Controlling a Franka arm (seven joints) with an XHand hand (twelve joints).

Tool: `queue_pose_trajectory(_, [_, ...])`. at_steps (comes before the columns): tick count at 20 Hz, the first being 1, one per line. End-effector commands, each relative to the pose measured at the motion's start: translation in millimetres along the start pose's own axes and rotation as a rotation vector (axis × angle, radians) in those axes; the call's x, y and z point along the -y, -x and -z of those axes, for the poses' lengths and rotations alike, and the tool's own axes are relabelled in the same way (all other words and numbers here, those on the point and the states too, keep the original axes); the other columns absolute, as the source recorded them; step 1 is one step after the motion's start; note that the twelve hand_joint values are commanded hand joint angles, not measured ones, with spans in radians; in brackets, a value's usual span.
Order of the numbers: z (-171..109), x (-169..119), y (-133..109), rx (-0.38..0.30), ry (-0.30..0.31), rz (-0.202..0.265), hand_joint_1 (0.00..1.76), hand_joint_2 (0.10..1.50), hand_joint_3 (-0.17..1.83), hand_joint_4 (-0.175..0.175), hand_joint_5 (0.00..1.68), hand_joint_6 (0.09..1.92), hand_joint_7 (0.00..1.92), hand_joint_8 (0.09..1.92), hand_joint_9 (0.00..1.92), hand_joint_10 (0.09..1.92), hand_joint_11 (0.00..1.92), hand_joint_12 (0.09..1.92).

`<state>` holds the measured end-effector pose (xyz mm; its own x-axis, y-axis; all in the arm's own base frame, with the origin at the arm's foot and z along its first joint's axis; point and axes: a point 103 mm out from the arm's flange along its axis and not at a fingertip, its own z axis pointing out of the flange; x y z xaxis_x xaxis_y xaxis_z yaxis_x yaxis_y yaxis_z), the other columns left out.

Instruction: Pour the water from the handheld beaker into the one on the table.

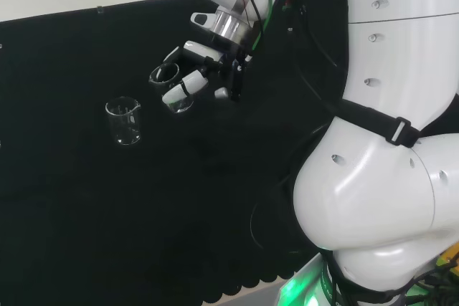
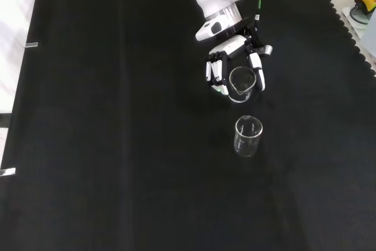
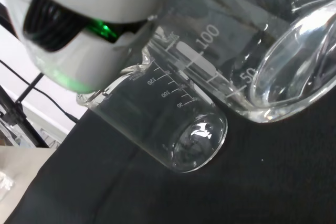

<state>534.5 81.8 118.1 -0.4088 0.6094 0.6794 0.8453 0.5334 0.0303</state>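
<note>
My black and white hand (image 1: 193,77) hangs over the cloth with its fingers and thumb curled round a clear glass beaker (image 1: 166,84). In the front view the held beaker (image 2: 241,84) sits between the fingers (image 2: 215,72) and the thumb, tilted a little. A second clear beaker (image 1: 124,120) stands upright on the cloth, apart from the hand, just to its left in the head view and just nearer the camera (image 2: 248,136) in the front view. The wrist view shows the held beaker's base (image 3: 291,72) close up and the standing beaker (image 3: 168,119) beyond it.
The black cloth (image 2: 117,145) stretches wide to the left in the front view. The arm's big white links (image 1: 387,141) take up the right of the head view. The cloth's scalloped edge (image 2: 346,33) runs down the right in the front view.
</note>
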Motion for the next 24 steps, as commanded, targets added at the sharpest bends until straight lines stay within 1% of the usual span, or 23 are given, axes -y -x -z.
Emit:
queue_pose_trajectory(1, [2, -2, -8, 0.024, -0.023, 0.004, 1.41, 0.93, 0.04, -0.175, 1.32, 0.39, 1.44, 0.40, 1.42, 0.09, 0.94, 0.92])
queue_pose_trajectory(4, [2, -3, -12, 0.033, -0.033, 0.006, 1.42, 0.94, 0.03, -0.175, 1.32, 0.39, 1.45, 0.40, 1.41, 0.09, 0.93, 0.92])
queue_pose_trajectory(16, [3, -11, -28, 0.127, -0.114, -0.004, 1.42, 0.94, 0.02, -0.175, 1.32, 0.39, 1.45, 0.39, 1.41, 0.09, 0.93, 0.93])
queue_pose_trajectory(24, [4, -14, -41, 0.188, -0.144, -0.006, 1.42, 0.94, 0.02, -0.175, 1.33, 0.38, 1.46, 0.38, 1.41, 0.09, 0.94, 0.94])
